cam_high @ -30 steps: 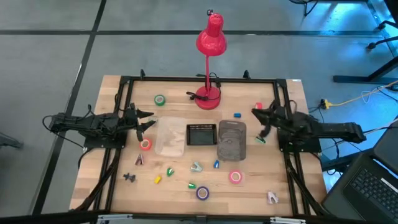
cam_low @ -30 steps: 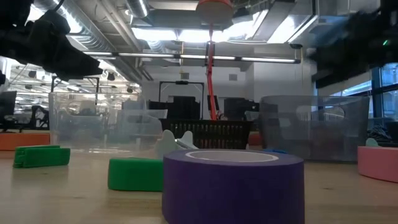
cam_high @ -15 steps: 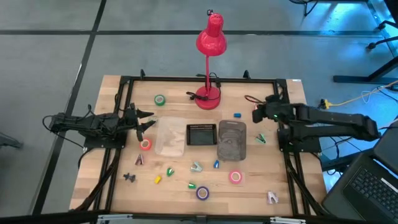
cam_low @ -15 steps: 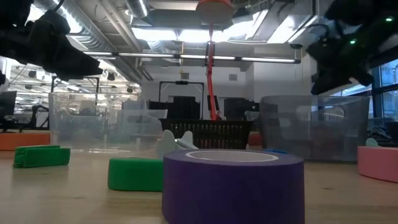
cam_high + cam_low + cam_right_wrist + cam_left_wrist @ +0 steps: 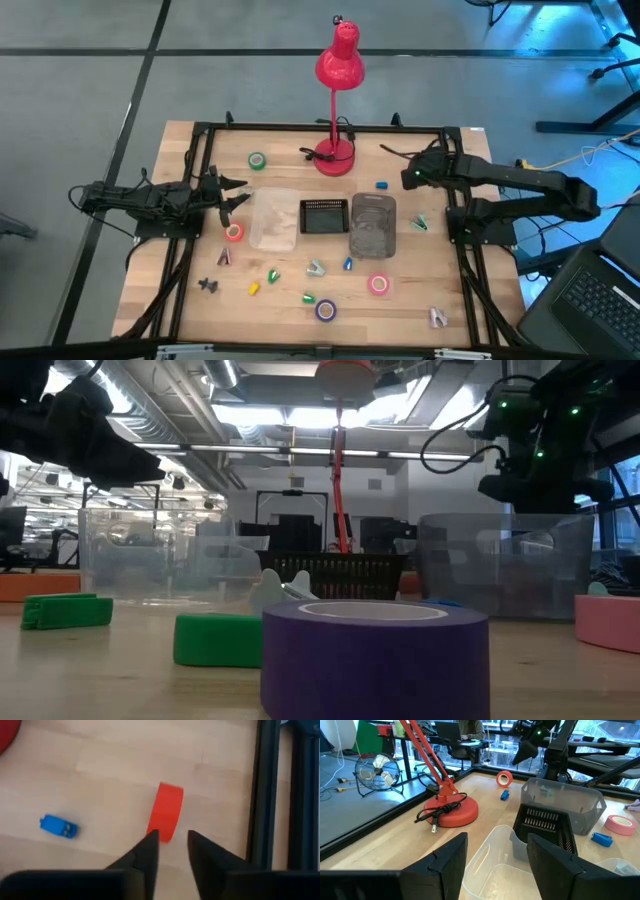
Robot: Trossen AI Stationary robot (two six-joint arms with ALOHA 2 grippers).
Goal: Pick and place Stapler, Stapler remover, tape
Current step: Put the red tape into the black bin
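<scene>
Hovering over the red tape (image 5: 165, 811), which stands on edge just ahead of its parted, empty fingers (image 5: 146, 851), the right gripper (image 5: 171, 851) next needs lowering to straddle and pinch the roll.

My rig, as I see it: two matte black jointed arms; right arm (image 5: 520, 186) carries looping black cable and small green indicator lights; left arm (image 5: 140, 198) matching; blunt dark two-piece fingers (image 5: 447, 862).
</scene>
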